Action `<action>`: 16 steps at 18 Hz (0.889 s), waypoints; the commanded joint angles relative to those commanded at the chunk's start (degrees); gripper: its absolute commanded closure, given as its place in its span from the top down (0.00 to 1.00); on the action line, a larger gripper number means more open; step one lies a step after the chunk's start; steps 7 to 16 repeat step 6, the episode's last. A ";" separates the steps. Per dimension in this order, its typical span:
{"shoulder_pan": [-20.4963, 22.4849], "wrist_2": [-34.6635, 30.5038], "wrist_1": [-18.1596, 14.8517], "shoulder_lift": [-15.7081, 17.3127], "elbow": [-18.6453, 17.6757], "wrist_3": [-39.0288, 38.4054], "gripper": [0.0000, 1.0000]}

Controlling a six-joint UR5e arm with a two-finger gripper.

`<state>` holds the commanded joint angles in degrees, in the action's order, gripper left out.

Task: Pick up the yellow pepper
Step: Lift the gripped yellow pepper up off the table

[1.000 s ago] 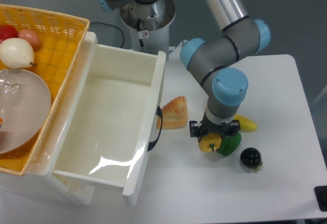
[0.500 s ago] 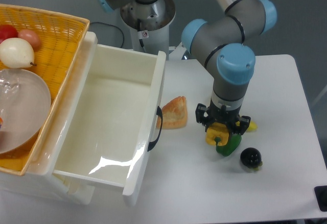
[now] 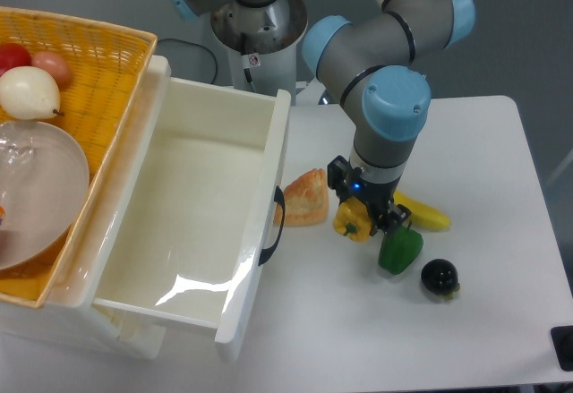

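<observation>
White desk (image 3: 483, 142) carries a green pepper (image 3: 399, 249), banana (image 3: 424, 215) and bread slice (image 3: 305, 198). Above them the end effector (image 3: 363, 212) is clamped on the yellow pepper (image 3: 352, 219), well clear of the surface. Its glossy, lobed skin could let it slip from the fingers and drop among its neighbours.

You get bright, even overhead light and a sharp picture throughout. Glare streaks the glossy white plastic drawer (image 3: 192, 223) along its floor near the front, and soft, short shadows sit under objects on the white table (image 3: 483, 321).
</observation>
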<state>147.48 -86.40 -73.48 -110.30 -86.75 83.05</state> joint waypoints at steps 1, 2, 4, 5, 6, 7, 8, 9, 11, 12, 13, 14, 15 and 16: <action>0.00 0.00 -0.17 0.00 0.00 0.18 0.13; -0.09 -0.09 -0.26 0.00 -0.09 0.27 0.13; 0.09 -0.09 -0.26 0.09 -0.26 0.27 0.13; 0.17 0.00 -0.26 0.09 -0.26 0.36 0.13; 0.26 0.09 -0.26 0.09 -0.18 0.36 0.13; 0.26 0.09 -0.26 0.09 -0.18 0.36 0.13; 0.26 0.09 -0.26 0.09 -0.18 0.36 0.13; 0.26 0.09 -0.26 0.09 -0.18 0.36 0.13; 0.26 0.09 -0.26 0.09 -0.18 0.36 0.13; 0.26 0.09 -0.26 0.09 -0.18 0.36 0.13; 0.26 0.09 -0.26 0.09 -0.18 0.36 0.13; 0.26 0.09 -0.26 0.09 -0.18 0.36 0.13; 0.26 0.09 -0.26 0.09 -0.18 0.36 0.13; 0.26 0.09 -0.26 0.09 -0.18 0.36 0.13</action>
